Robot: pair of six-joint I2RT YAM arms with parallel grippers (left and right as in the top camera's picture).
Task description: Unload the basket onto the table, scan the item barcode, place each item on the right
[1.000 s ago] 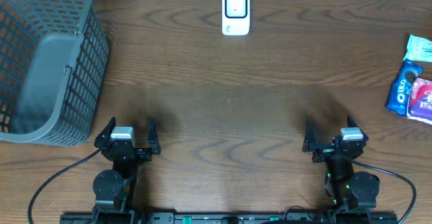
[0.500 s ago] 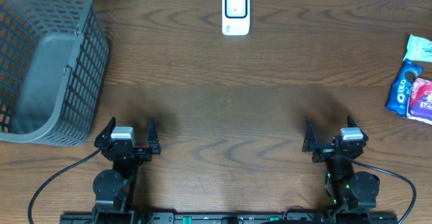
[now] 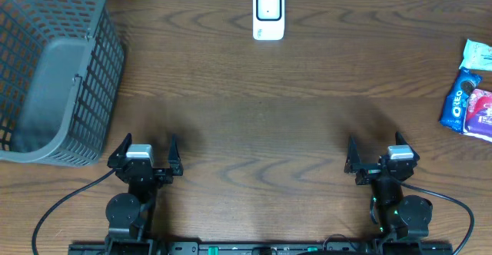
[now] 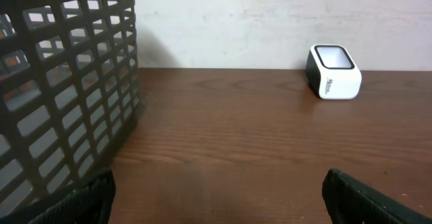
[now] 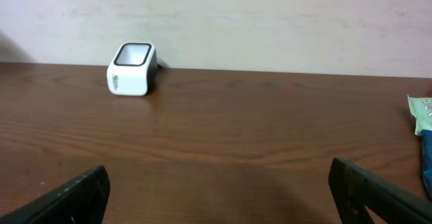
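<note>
A small white barcode scanner (image 3: 268, 14) with a dark window stands at the back middle of the wooden table; it also shows as the scanner (image 4: 333, 71) in the left wrist view and the scanner (image 5: 131, 69) in the right wrist view. Snack packets lie at the right edge: a blue Oreo pack (image 3: 459, 101), a pink pack (image 3: 480, 114) and a pale green pack (image 3: 477, 55). The green pack's edge (image 5: 421, 113) shows in the right wrist view. My left gripper (image 3: 146, 147) rests open at the front left, empty. My right gripper (image 3: 376, 147) rests open at the front right, empty.
A large grey mesh basket (image 3: 54, 71) fills the back left corner, close beside my left arm; its wall (image 4: 64, 89) takes up the left of the left wrist view. A pale wall runs behind the table.
</note>
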